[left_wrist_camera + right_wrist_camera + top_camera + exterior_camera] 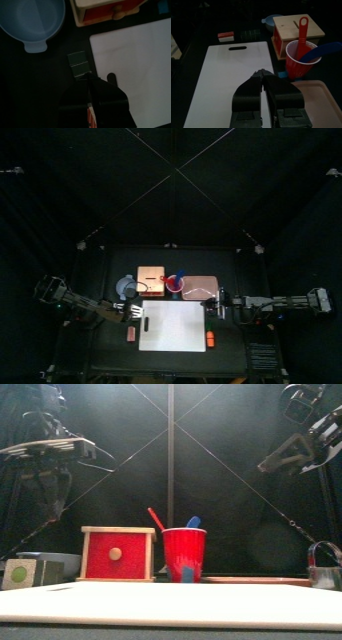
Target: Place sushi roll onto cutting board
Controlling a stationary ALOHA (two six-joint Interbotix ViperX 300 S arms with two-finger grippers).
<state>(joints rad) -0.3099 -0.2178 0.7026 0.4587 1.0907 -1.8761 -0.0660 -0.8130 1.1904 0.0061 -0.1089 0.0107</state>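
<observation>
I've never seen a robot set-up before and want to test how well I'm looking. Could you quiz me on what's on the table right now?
1. True or false: the sushi roll lies on the cutting board.
2. What stands in the red cup? A) a red utensil and a blue utensil; B) a bunch of flowers; C) nothing.
3. Fill in: the bowl near the roll is coloured ____.

Key: 1 false, it lies on the black table beside the board; 2 A; 3 blue.
</observation>
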